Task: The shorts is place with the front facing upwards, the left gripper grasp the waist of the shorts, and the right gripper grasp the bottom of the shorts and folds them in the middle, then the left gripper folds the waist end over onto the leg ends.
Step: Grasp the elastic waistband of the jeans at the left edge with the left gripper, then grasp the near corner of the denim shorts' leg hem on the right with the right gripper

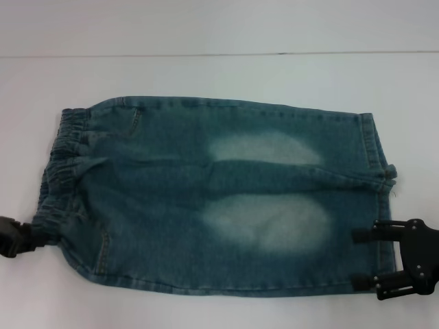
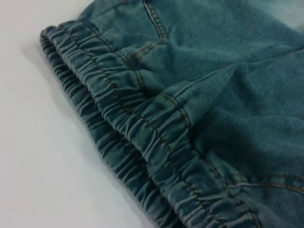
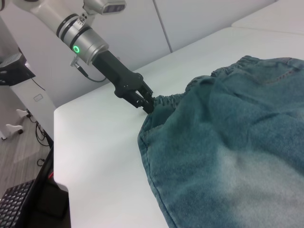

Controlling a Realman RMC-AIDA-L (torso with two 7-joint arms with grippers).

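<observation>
Here the left tool (image 1: 27,233) is closing on the waist of the shorts (image 1: 60,171) at its near corner, fingers still partly open at the gathered band. The right tool (image 1: 363,257), fingers spread, sits over the bottom of the shorts (image 1: 381,171). The shorts (image 1: 219,199) lie flat on the white desk (image 1: 219,75), pale faded ovals upward.

teal denim shorts (image 1: 219,199) flat, two pale ovals up; ruched waist (image 1: 63,171) left, leg hems (image 1: 381,178) right
</observation>
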